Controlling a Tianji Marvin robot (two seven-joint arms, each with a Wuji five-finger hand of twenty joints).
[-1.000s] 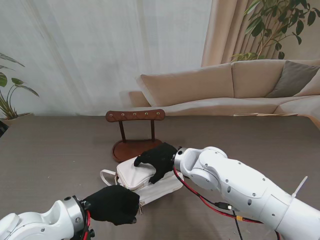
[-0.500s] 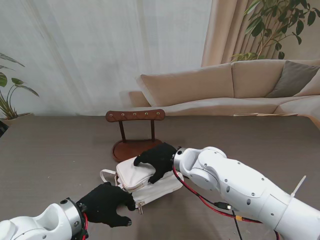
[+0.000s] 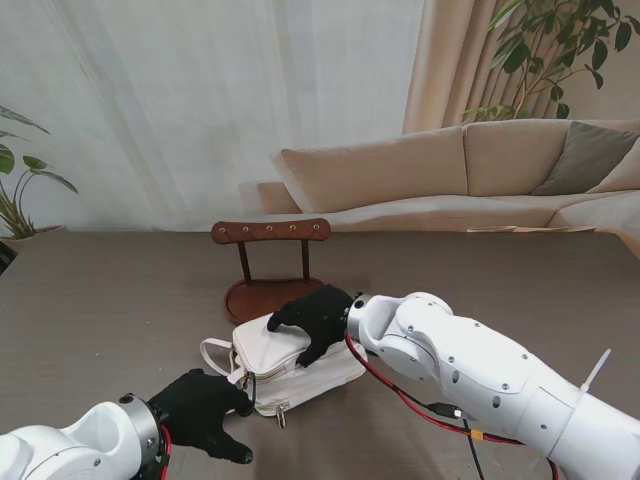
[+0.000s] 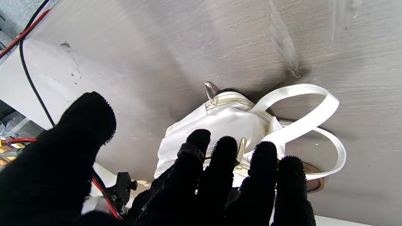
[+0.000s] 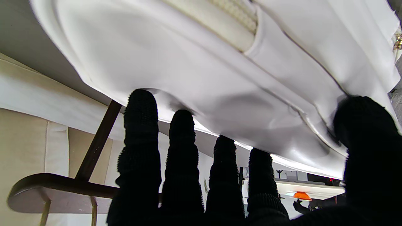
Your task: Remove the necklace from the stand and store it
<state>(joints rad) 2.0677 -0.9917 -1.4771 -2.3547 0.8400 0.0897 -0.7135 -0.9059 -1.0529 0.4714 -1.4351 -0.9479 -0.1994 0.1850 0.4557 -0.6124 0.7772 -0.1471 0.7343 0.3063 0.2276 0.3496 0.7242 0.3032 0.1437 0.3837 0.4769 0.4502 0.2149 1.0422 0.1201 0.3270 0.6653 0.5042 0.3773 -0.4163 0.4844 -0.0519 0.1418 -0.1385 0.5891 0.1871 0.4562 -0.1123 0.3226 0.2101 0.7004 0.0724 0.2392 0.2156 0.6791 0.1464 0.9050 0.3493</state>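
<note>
Fingers of the left robot hand (image 3: 203, 410) are spread and hold nothing, tips just at the near-left corner of the soft white zippered pouch (image 3: 285, 360), by its gold zipper pull (image 4: 241, 146). Farther from me stands the dark wooden necklace stand (image 3: 268, 262), its pegged bar bare. The necklace itself shows in no view; probably it is already inside the pouch. The right robot hand (image 3: 315, 315) grips the pouch's far-right end, fingers over the top, thumb on the side. A chain would be light, limp and tangle-prone; the pouch is floppy, so pinch the small pull while bracing the fabric against the grey counter (image 3: 100, 300).
</note>
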